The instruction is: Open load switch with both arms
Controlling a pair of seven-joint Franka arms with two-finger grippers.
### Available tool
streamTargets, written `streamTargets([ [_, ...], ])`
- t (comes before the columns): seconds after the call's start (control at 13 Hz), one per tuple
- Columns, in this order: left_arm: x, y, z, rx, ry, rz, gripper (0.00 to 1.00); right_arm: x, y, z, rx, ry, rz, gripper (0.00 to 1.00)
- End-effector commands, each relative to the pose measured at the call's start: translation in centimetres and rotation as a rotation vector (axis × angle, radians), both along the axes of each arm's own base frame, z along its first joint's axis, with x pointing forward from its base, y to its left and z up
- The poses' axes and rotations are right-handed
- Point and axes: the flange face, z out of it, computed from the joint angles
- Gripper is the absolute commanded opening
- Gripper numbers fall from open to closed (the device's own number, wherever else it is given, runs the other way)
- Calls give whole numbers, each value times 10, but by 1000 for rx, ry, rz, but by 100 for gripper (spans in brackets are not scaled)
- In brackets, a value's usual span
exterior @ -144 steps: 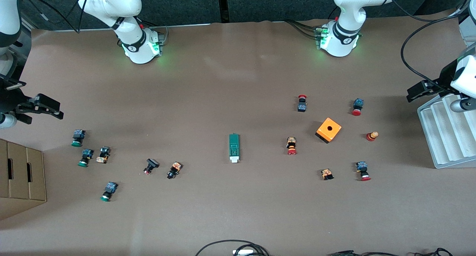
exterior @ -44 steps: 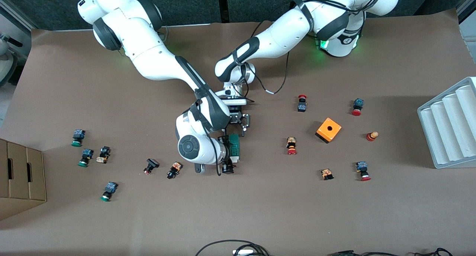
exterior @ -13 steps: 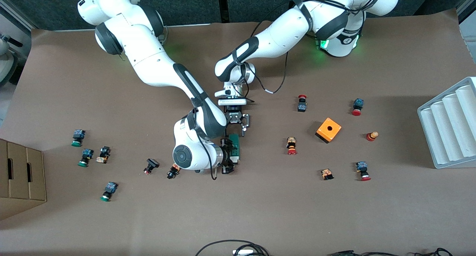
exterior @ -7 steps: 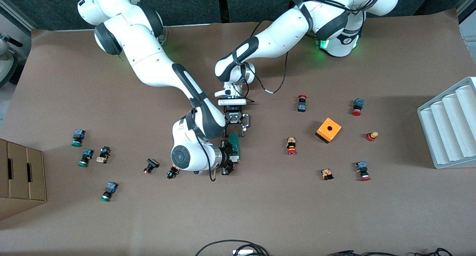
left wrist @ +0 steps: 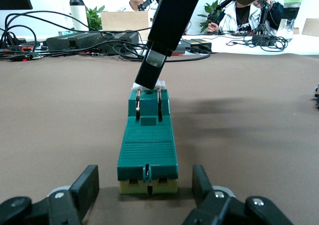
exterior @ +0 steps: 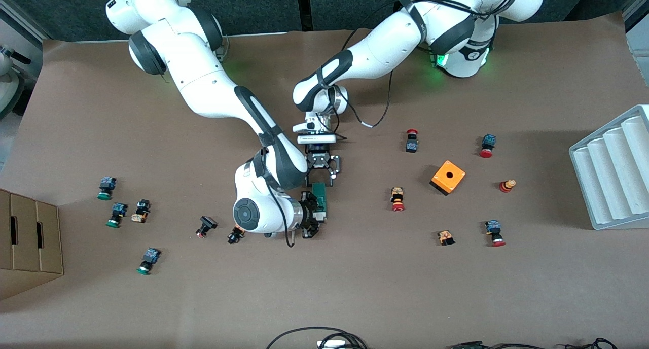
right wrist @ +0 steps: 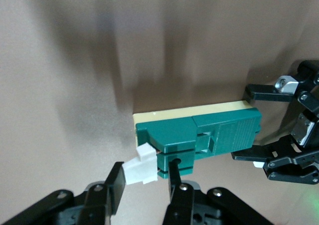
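- Now we see the left gripper [left wrist: 146, 192] straddling the load switch [left wrist: 147, 144] at its base end.
- Our right gripper [right wrist: 144, 182] is open around the white tab [right wrist: 139, 168] of that switch.

brown table [exterior: 355, 288] carries: green load switch [exterior: 320, 201] mid-table, lying flat; orange cube [exterior: 448, 177] toward left arm's end, red-capped buttons scattered round it [exterior: 398, 199] [exterior: 486, 146]; green-capped buttons [exterior: 106, 187] [exterior: 147, 260] toward right arm's end; cardboard box [exterior: 28, 242] at that end's edge, pale ribbed tray [exterior: 613, 171] at the left arm's end; cables [exterior: 324, 339] on the edge nearest the camera
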Motion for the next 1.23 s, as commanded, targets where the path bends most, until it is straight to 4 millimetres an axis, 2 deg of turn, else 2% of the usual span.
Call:
streamTargets([
  [0.0,4,3,-13,3,-10,9,83,-6,7,10,15,39,16,42],
  [0.84,4,3,-13,3,-10,9,83,-14,11,17,-23,32,62,38],
  [1.15,4,3,-13,3,-13,4,83,-15,12,17,-23,30,66,31],
])
